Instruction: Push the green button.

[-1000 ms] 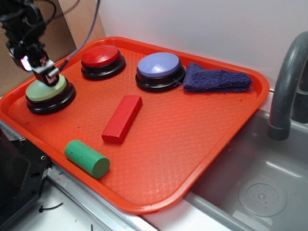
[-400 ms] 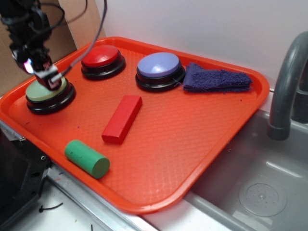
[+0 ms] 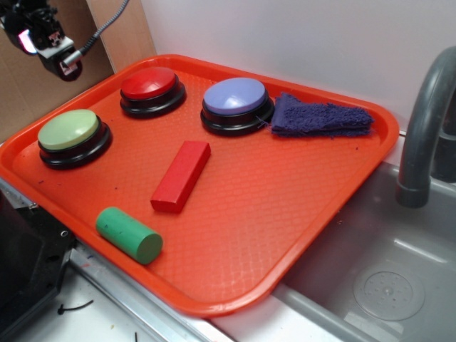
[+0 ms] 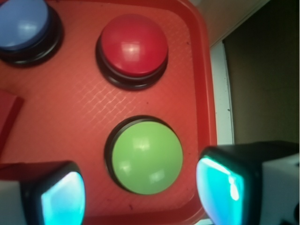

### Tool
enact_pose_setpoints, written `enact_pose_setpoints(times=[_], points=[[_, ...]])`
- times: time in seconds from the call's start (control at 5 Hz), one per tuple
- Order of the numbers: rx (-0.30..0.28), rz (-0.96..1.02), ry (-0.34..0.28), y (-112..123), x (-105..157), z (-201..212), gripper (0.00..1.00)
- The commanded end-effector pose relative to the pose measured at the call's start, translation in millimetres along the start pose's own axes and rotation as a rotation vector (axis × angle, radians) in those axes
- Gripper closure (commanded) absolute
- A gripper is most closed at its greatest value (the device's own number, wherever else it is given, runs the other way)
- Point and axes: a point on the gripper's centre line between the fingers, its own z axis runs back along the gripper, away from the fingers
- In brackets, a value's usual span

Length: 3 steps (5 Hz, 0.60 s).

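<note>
While the gripper (image 4: 140, 192) hangs empty with its jaws spread wide, the green button (image 4: 146, 157) sits directly beneath it on the orange tray (image 4: 190, 89), a rigid, smooth dome probably best pressed squarely at its crown.

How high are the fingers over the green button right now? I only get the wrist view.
Observer: In the exterior view the fingers hang well above the green button, touching nothing.
Operator: Anything on the tray I can't see?
Observer: A green cylinder lies on its side near the front edge of the tray, close to the red block.
Operator: And past the blue button?
Observer: A dark blue towel lies right beside the blue button.
</note>
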Motion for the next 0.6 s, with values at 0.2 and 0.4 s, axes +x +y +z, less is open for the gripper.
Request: enact_pose_setpoints(times=[0.2, 0.4], points=[[0.005, 0.025, -0.009, 6, 11, 36, 0.00], [0.000, 0.027, 0.004, 5, 12, 40, 0.00]])
